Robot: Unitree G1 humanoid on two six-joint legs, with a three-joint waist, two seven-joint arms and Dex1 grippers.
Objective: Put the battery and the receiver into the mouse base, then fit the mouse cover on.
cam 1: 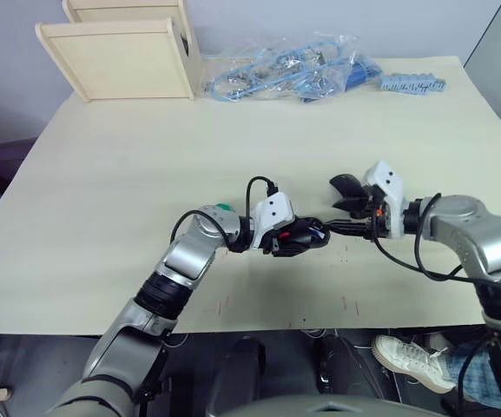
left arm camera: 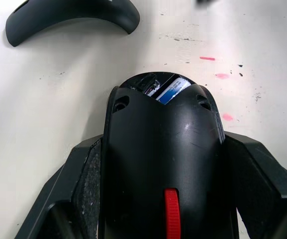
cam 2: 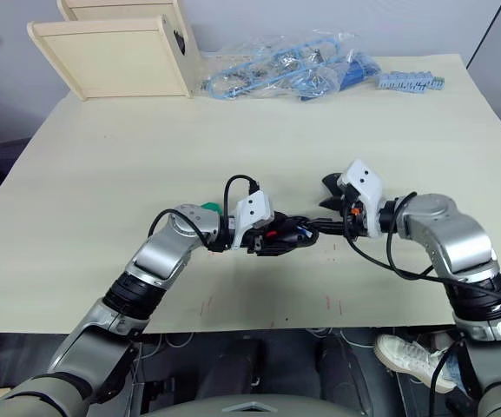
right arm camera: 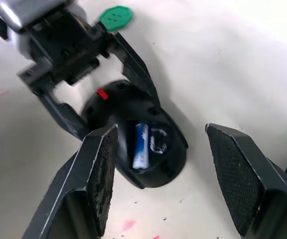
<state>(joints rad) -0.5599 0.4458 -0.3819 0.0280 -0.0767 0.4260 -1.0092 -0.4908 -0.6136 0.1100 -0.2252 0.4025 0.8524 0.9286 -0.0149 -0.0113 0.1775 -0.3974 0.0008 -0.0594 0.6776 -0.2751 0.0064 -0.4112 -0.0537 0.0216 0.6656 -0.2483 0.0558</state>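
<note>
I see my left gripper [right arm camera: 118, 94] clamped on the mouse base [right arm camera: 143, 149], a black matte oval body with a red scroll wheel and an open rear bay, its two ribbed black fingers pressing the flanks while the base rests on the pale cream tabletop [cam 1: 128, 200] near the front middle. Inside that bay lies the battery [right arm camera: 141, 145], a small blue cylinder with a silvery end, seated lengthwise; beside it I see a dark recess with pale markings, and I cannot tell whether the receiver sits there. My right gripper [right arm camera: 160, 174] hovers just past the base's open end, its textured pads spread wide apart and holding nothing. The mouse cover [left arm camera: 71, 17], a smooth glossy black curved shell, lies on the table just beyond the right gripper, apart from the base. A flat green scalloped disc [right arm camera: 116, 16] rests by my left forearm. At the far edge sit light wooden trays [cam 1: 120, 52] and a crinkled clear plastic bag of blue parts [cam 1: 293, 69].
</note>
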